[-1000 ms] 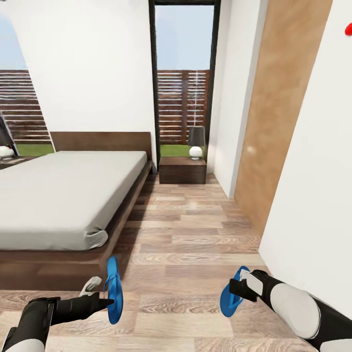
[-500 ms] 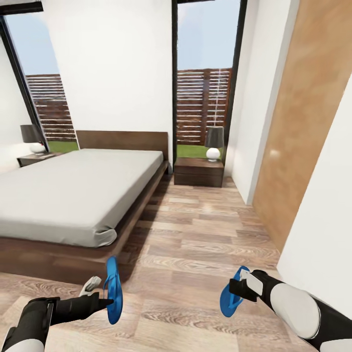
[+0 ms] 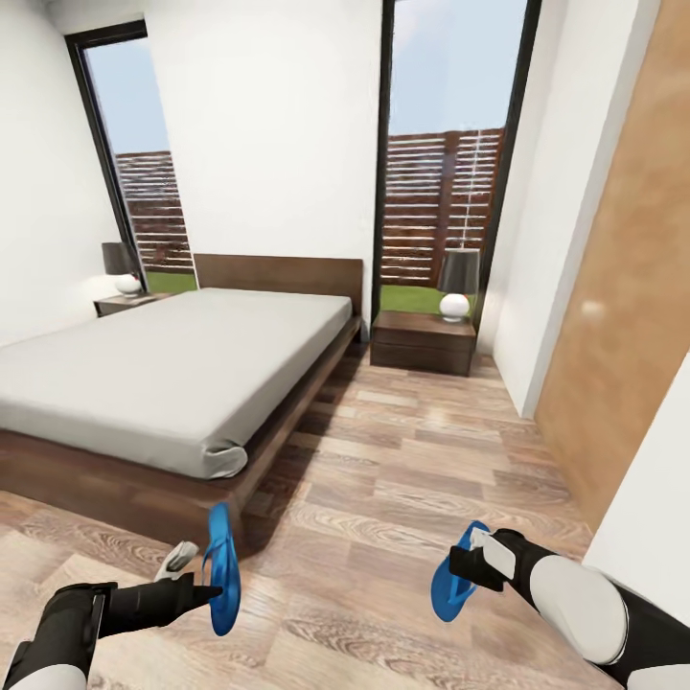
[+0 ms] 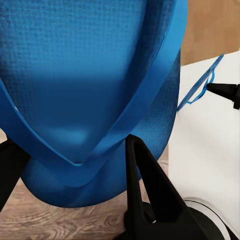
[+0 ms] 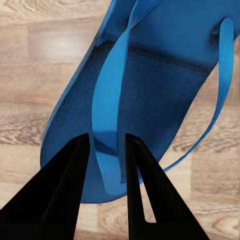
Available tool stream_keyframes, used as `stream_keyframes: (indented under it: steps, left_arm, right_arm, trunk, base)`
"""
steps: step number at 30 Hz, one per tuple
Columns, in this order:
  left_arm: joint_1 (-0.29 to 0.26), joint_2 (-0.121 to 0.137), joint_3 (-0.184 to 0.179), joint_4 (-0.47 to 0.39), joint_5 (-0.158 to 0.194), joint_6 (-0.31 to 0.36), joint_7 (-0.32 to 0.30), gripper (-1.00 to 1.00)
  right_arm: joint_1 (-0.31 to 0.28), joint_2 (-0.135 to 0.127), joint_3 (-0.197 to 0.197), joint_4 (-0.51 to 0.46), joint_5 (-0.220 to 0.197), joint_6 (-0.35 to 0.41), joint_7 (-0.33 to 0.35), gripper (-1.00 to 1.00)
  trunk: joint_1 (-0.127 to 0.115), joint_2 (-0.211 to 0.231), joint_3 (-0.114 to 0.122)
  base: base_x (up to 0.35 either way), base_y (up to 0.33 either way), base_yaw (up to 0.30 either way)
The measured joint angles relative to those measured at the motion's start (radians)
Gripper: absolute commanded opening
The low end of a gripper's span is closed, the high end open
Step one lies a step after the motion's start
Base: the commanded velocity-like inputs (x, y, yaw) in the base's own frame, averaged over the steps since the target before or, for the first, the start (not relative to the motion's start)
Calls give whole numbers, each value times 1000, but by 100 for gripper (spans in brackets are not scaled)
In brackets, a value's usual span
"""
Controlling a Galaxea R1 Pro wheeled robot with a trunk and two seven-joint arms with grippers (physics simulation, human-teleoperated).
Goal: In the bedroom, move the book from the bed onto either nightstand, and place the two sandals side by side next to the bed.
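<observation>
Black forearms, white rounded shells, black tapered claw fingers (image 5: pixel 60 195).

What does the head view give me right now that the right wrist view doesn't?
Head view: the bed, both nightstands with lamps, the windows, and the left gripper holding the other sandal upright. Right wrist view: the close grip, with the two dark fingers pinched on a strap of the right sandal. Both: that right sandal in the right gripper, and the wood-plank floor.

Blue sandals (image 3: pixel 222 567) (image 3: pixel 448 586) held aloft, seemingly edge-on.
</observation>
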Motion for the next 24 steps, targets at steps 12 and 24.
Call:
stream_keyframes:
  steps: [12,24]
  left_arm:
    - [0,2,1,0,0,0,0,-100]
    - [0,1,2,0,0,0,0,-100]
  right_arm:
    - [0,0,0,0,0,0,0,-100]
    - [0,0,0,0,0,0,-1,-100]
  trunk:
    - [0,0,0]
    - [0,0,0]
  base:
    - [97,-139,263]
    - [99,-109,263]
